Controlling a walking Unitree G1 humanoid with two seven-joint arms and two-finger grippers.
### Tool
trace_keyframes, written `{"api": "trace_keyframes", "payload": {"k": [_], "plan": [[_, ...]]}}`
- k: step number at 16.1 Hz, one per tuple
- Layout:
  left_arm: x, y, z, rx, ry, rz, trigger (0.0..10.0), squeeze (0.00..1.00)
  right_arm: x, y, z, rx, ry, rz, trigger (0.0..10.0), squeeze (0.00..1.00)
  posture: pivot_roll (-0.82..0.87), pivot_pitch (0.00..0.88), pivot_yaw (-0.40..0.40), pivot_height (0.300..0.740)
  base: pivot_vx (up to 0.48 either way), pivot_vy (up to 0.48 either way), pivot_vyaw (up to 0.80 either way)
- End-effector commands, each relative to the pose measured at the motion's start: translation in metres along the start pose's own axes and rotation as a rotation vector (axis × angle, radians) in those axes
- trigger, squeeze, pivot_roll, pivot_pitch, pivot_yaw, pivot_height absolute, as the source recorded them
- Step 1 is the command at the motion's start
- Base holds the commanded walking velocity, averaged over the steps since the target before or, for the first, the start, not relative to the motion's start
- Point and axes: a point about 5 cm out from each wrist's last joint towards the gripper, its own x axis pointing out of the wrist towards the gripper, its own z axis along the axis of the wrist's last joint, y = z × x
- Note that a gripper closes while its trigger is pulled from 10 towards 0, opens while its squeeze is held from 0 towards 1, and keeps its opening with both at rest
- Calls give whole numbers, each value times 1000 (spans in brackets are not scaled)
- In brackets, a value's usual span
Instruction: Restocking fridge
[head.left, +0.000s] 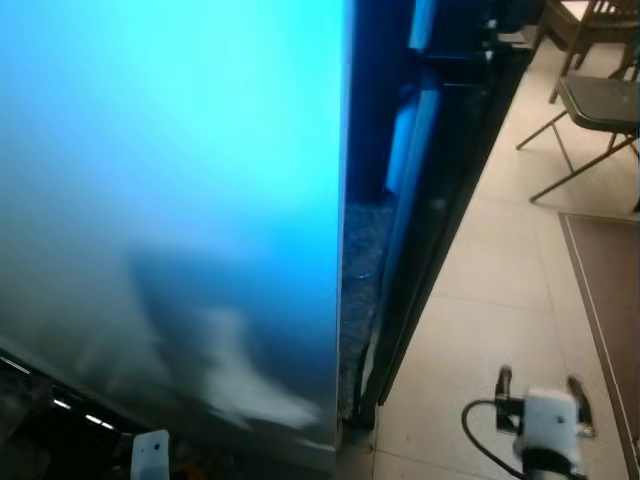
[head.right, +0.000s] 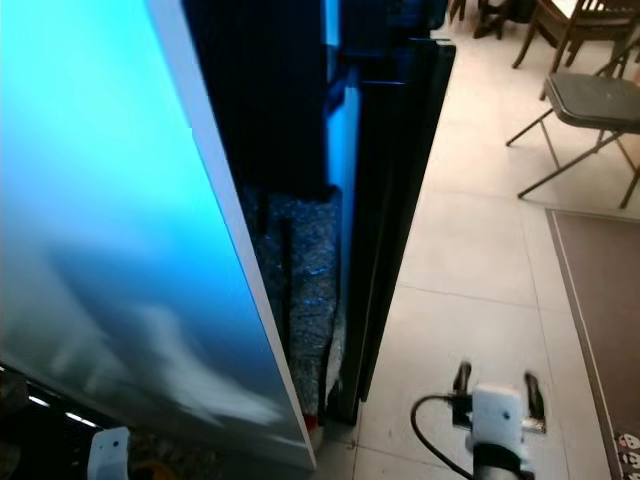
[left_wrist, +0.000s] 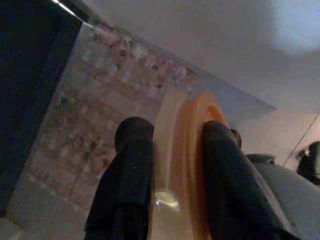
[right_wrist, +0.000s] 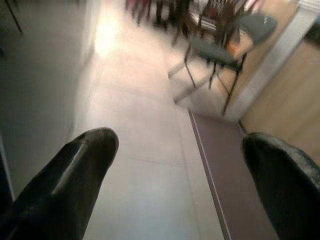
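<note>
Fingers: left gripper (left_wrist: 172, 165) clamped on orange lid (left_wrist: 187, 150); right gripper (right_wrist: 175, 185) spread wide, empty | Step: item carried beside fridge door (head.left: 170, 200) | Next: door clearance judged required.

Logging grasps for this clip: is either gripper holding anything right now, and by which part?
The left gripper is shut on an orange ring-shaped object, fingers pinching its rim from either side; what it is cannot be told. The right gripper is open over the floor, holding nothing.
</note>
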Motion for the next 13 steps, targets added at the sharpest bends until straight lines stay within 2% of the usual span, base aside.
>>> {"api": "trace_keyframes", "payload": {"k": [1,3,5,6,7,8,10,13], "plan": [[-1,6,-6,22,20,18,10000,0,0,14,34,21,-117,57,10000,0,-130,58,95,740,0,0,0],[-1,6,-7,28,20,19,10000,0,-4,31,66,38,-215,102,10000,0,-134,50,94,740,0,0,0],[-1,6,-7,31,21,19,10000,0,-6,47,84,100,-213,124,10000,0,-137,39,95,740,0,0,0],[-1,5,-7,35,21,17,10000,0,-3,52,86,96,-198,150,10000,0,-139,33,95,740,0,0,0],[-1,5,-7,35,21,16,10000,0,-1,55,87,142,-176,161,10000,871,-136,32,94,740,0,0,0],[-1,5,-7,33,19,15,10000,0,1,59,90,186,-161,184,10000,1000,-132,32,91,740,0,0,0],[-1,5,-7,28,16,16,10000,0,0,65,96,189,-149,230,10000,1000,-137,41,87,740,0,0,0],[-1,5,-7,23,16,20,10000,0,-13,80,93,188,-77,377,10000,1000,-137,52,85,740,0,0,0]]}}
